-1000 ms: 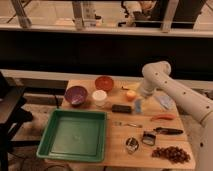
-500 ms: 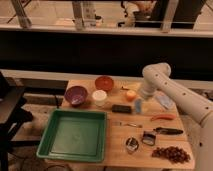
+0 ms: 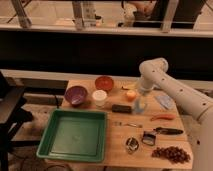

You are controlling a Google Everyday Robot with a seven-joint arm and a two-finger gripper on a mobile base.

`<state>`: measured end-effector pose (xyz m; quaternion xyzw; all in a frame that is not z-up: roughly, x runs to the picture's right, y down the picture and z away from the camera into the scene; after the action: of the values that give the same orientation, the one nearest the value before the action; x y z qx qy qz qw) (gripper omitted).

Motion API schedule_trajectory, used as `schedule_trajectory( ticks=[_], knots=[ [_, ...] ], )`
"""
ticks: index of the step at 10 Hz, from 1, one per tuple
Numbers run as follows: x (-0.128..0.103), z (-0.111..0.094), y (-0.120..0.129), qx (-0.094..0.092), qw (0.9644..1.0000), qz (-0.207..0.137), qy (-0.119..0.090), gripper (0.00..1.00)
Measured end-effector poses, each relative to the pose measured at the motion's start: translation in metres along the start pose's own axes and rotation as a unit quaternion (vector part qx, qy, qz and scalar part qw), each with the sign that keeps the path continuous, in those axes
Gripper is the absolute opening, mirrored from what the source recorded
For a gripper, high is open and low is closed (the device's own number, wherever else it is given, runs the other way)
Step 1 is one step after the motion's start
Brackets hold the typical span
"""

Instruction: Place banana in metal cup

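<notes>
The banana (image 3: 128, 88) is a small pale piece lying at the back of the wooden table (image 3: 115, 150), just behind a round orange fruit (image 3: 131, 95). The metal cup (image 3: 132, 144) stands shiny near the front edge, right of the green tray. My gripper (image 3: 139, 104) hangs from the white arm (image 3: 152, 72), pointing down just right of the orange fruit and a little in front of the banana. It is open and holds nothing. The metal cup is well in front of it.
A green tray (image 3: 75, 134) fills the left front. A purple bowl (image 3: 76, 94), a red-orange bowl (image 3: 104, 82) and a white cup (image 3: 99, 97) stand at the back left. A black block (image 3: 121, 108), a fork (image 3: 127, 124), a red chili pepper, a black clip (image 3: 148, 137) and a dark brown pile (image 3: 171, 153) lie on the right.
</notes>
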<state>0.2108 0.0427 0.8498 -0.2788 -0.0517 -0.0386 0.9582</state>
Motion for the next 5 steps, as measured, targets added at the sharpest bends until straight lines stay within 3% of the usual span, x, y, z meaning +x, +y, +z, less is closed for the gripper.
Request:
schedule_trajectory(
  ticks=[1, 2, 5],
  knots=[
    [0.000, 0.000, -0.001, 0.002, 1.0000, -0.001, 0.000, 0.80],
    [0.006, -0.001, -0.013, 0.052, 0.9981, -0.031, 0.006, 0.80],
    [0.013, -0.014, -0.037, 0.077, 0.9962, -0.038, 0.015, 0.80]
  ],
)
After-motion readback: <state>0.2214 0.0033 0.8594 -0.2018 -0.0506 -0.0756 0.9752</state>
